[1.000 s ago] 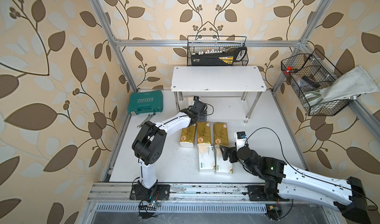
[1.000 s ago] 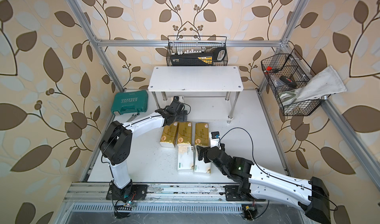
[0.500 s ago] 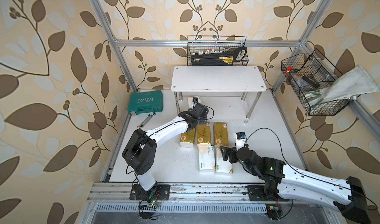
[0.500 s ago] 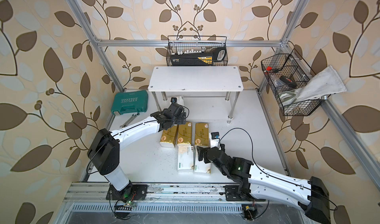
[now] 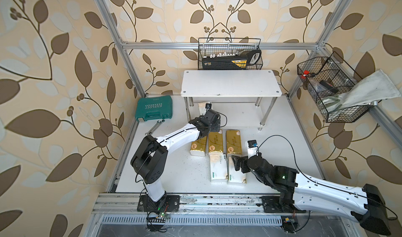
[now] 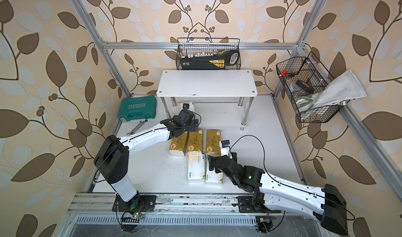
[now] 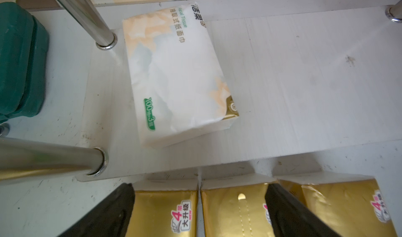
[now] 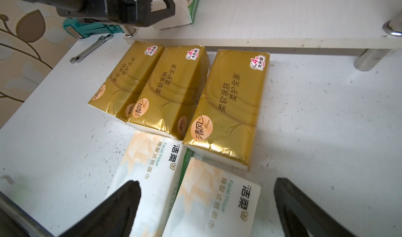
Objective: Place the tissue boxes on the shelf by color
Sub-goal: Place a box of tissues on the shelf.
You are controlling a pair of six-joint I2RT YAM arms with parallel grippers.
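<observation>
Tissue boxes, as both top views show them: three gold tissue boxes (image 5: 215, 142) lie side by side on the surface (image 5: 174, 172) just in front of the shelf (image 5: 230, 83). Two white tissue boxes (image 5: 217, 168) lie side by side just in front of their near ends. A third white box (image 6: 189, 104) peeks out at the left end of the shelf's lower tier. The left arm (image 5: 180, 135) reaches over the gold row's far ends, and the right arm (image 5: 272, 172) hangs over the right-hand white one.

Left wrist view: the third white box (image 7: 178, 72) lies flat and a little askew on the lower board (image 7: 293, 83), near two chrome legs (image 7: 87, 14), with the teal case (image 7: 19, 59) beyond them. The left jaws stand wide apart above the gold packs' white ends, holding nothing.

Right wrist view: the right jaws stand wide apart and empty above the two white tissue boxes (image 8: 217, 203). The gold tissue boxes (image 8: 169, 90) lie beyond, and a wrench (image 8: 91, 48) lies on the surface.
</observation>
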